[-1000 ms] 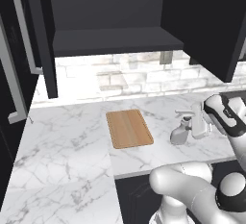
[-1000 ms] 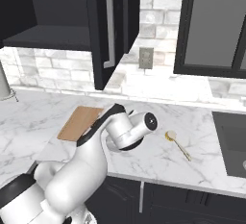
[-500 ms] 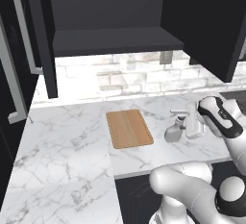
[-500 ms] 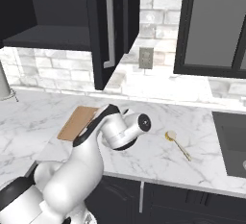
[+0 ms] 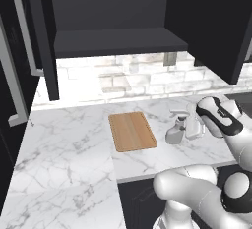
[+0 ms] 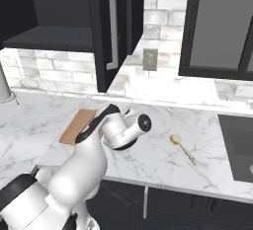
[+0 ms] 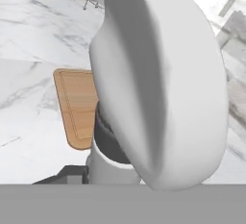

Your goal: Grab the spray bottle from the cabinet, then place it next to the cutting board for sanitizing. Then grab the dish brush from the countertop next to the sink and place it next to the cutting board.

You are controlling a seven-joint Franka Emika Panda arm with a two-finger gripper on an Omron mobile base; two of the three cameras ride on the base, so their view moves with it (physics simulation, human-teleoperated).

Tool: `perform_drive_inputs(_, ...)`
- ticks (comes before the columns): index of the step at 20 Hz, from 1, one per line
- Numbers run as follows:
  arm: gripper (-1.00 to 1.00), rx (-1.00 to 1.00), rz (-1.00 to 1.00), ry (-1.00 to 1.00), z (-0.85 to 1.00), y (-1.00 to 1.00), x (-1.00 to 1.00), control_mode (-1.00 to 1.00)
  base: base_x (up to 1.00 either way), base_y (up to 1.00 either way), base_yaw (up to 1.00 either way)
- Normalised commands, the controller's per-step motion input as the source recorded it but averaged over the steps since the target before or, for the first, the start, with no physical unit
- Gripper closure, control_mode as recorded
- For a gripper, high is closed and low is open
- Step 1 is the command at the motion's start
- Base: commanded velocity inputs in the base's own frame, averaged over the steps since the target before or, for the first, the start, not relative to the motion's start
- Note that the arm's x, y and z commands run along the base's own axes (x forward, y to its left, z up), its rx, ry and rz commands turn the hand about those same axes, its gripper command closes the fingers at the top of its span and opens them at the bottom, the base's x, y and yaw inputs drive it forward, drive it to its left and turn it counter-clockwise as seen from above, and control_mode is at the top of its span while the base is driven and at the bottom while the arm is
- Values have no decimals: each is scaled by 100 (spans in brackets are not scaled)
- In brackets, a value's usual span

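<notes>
The pale grey-white spray bottle (image 5: 175,130) stands upright, low over the white marble countertop (image 5: 69,159), just right of the wooden cutting board (image 5: 132,131). My gripper (image 5: 190,128) is shut on its right side. In the hand view the spray bottle (image 7: 158,83) looms very close, with the cutting board (image 7: 76,106) behind it. The dish brush (image 6: 181,145), with a yellow-gold head and a thin handle, lies on the countertop between my arm and the dark sink (image 6: 238,147). I cannot tell whether the bottle's base touches the countertop.
The dark cabinet (image 5: 118,42) hangs open above the counter. Its doors (image 5: 43,41) swing out at left and right, with silver bar handles (image 6: 111,25). A tiled backsplash with a wall outlet (image 6: 149,59) runs behind. The counter's front edge is near my base.
My gripper has carried the spray bottle a little to the left, closer to the cutting board. The dish brush has not moved.
</notes>
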Motion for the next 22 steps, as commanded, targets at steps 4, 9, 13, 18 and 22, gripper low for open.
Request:
perform_drive_inputs(4, 100, 0, 0, 1, -16, 0, 19, -100, 0, 0, 0)
perform_drive_inputs(9, 100, 0, 0, 0, -14, 0, 11, -100, 0, 0, 0)
perform_drive_inputs(13, 100, 0, 0, 0, -12, 0, 6, -100, 0, 0, 0)
perform_drive_inputs(18, -100, 0, 0, 0, -9, 0, 8, -100, 0, 0, 0)
perform_drive_inputs(22, -100, 0, 0, 0, 0, 0, 1, -100, 0, 0, 0)
